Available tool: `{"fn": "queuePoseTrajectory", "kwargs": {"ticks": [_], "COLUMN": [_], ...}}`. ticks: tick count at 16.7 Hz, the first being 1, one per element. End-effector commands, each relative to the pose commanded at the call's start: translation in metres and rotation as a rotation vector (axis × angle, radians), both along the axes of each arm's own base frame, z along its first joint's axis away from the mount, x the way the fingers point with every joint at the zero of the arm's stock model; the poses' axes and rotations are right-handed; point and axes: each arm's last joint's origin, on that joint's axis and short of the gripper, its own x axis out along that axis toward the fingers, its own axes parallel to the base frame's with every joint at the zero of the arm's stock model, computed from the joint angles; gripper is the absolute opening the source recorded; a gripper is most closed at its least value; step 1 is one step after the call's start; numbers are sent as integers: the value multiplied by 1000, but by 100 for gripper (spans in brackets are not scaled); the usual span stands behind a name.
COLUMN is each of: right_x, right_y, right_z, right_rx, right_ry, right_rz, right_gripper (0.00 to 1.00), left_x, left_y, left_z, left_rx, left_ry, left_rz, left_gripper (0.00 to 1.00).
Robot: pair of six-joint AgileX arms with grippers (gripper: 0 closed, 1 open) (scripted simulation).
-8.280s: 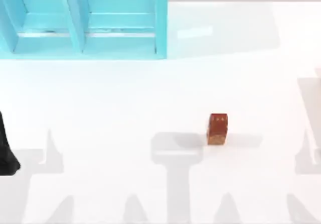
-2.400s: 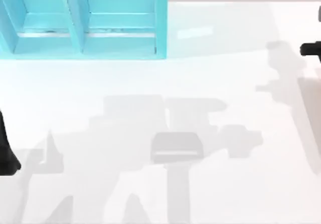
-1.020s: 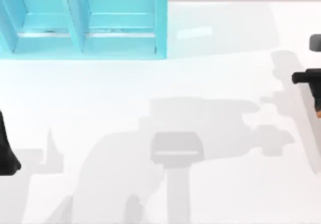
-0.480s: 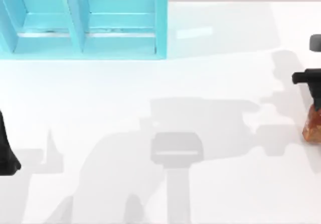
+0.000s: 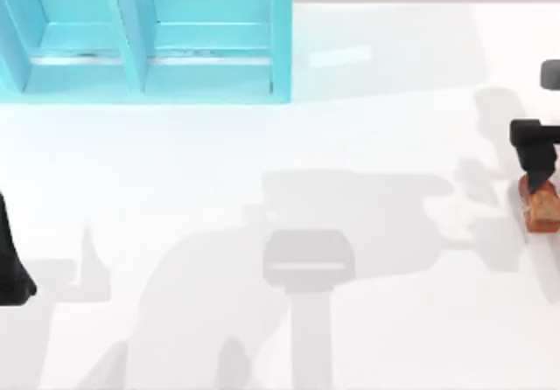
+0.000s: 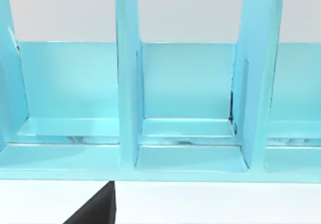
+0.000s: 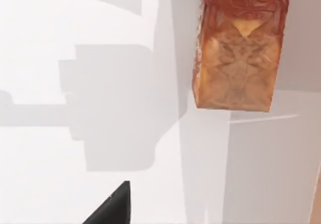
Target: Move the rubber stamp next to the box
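The rubber stamp (image 5: 542, 205), a small reddish-brown block with a tan end, sits at the far right edge of the table in the top view. It is far from the cyan box (image 5: 144, 36), which stands at the back left. My right gripper (image 5: 535, 158) is just behind the stamp and looks open. In the right wrist view the stamp (image 7: 238, 58) lies ahead of one dark fingertip (image 7: 113, 204), not between the fingers. My left gripper (image 5: 10, 268) is parked at the left edge and faces the box's compartments (image 6: 190, 108), with one finger (image 6: 95, 211) showing.
The white table (image 5: 289, 145) stretches bare between the box and the stamp, crossed by grey shadows. The box has upright dividers (image 6: 128, 73) that form open compartments.
Over the last second the stamp has shifted slightly left and back. The right gripper's dark part has lowered toward it. The left arm has not moved.
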Motion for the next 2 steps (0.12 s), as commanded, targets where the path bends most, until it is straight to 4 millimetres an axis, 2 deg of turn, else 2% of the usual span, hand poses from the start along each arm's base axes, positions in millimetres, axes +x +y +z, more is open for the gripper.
{"fn": "queuePoseTrajectory", "kwargs": {"ticks": [2], "right_x": [0], "right_y": [0], "right_z": [0], "right_rx": [0], "right_ry": [0], "right_rz": [0], "right_gripper": [100], "left_x": [0], "left_y": [0], "left_z": [0], "left_rx": [0], "left_ry": [0], "left_rz": [0], "left_gripper": [100]}}
